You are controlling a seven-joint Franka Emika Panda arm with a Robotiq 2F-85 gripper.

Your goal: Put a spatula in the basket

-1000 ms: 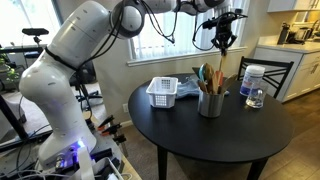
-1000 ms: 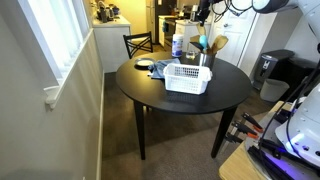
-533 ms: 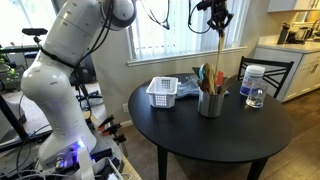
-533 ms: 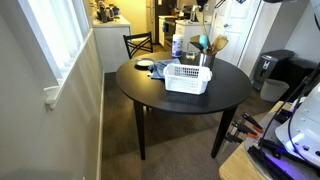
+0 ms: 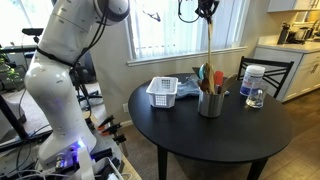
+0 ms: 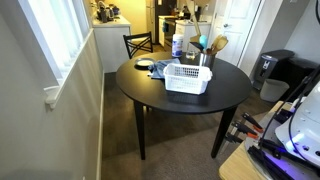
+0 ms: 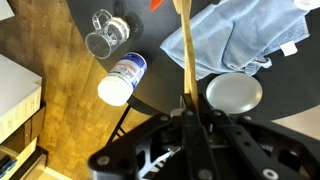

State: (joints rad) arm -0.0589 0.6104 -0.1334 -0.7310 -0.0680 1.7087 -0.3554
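Spatula (image 5: 208,45) upright in tool (image 5: 207,9); blue label unreadable on container (image 7: 121,79).

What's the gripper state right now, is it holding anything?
Gripper: closed on the spatula, gripping its wooden head, with the handle hanging straight down.
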